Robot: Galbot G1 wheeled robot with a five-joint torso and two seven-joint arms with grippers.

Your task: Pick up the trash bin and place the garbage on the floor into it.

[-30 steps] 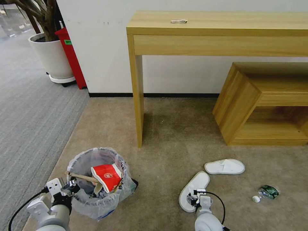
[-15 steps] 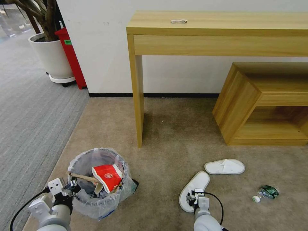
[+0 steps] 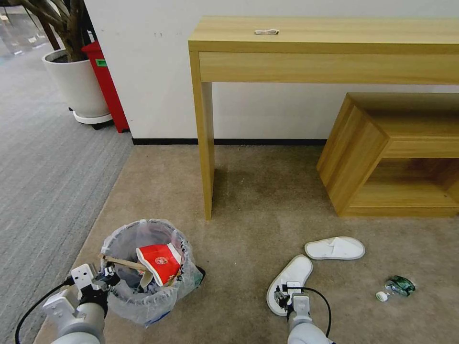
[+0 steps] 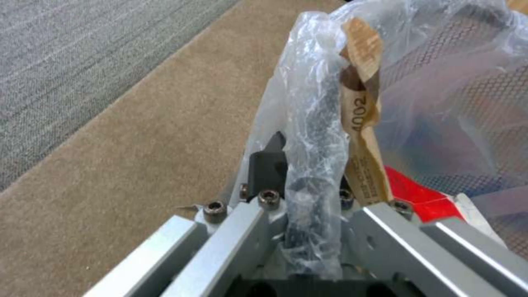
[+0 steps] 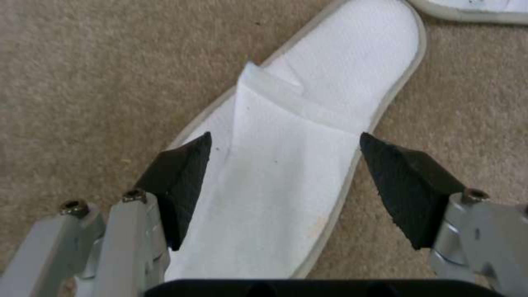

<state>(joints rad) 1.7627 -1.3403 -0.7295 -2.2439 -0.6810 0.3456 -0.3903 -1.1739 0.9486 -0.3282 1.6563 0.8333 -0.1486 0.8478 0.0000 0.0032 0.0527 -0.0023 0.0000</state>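
Two grippers in play: left gripper [image 3: 106,278] clamped on bagged rim of trash bin [image 3: 146,267] on tan floor [image 3: 248,229]; right gripper [image 5: 283,185], fingers spread wide, straddles near white slipper [image 5: 308,165]; second slipper [image 3: 335,248] just beyond.

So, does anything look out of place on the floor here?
Yes: two white slippers lie askew on the carpet, and a crushed bottle with its cap off lies right of them.

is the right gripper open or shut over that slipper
Open. In the right wrist view the right gripper has its two black fingers spread wide, one at each edge of the white slipper, not yet closed on it.
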